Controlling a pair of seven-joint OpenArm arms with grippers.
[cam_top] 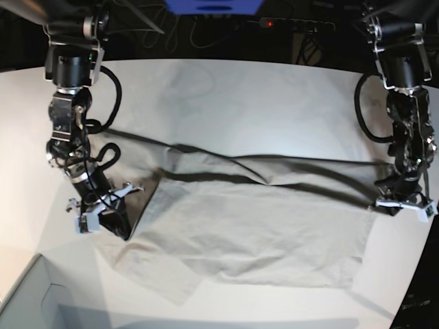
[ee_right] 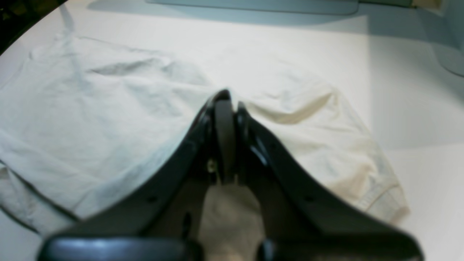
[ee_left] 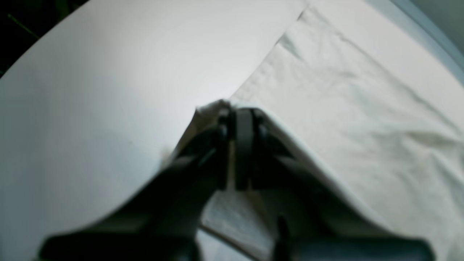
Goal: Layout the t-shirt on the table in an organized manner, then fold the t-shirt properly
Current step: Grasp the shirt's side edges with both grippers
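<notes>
The light beige-grey t-shirt (cam_top: 254,233) lies spread across the white table (cam_top: 240,103), stretched between both grippers with creases along its far edge. My right gripper (cam_top: 123,232) is shut on the shirt's edge at the base view's left. In the right wrist view the gripper (ee_right: 226,98) pinches cloth, with the shirt (ee_right: 108,108) and a sleeve hem (ee_right: 380,195) spread beyond it. My left gripper (cam_top: 384,200) is shut on the opposite edge. In the left wrist view the gripper (ee_left: 235,110) holds a raised fold of the shirt (ee_left: 362,108) just above the table (ee_left: 108,90).
A pale grey box corner (cam_top: 27,301) sits at the front left of the base view. Cables and a power strip (cam_top: 288,24) run behind the table's far edge. The table's edge (ee_left: 427,29) cuts the top left corner of the left wrist view, well away from the shirt.
</notes>
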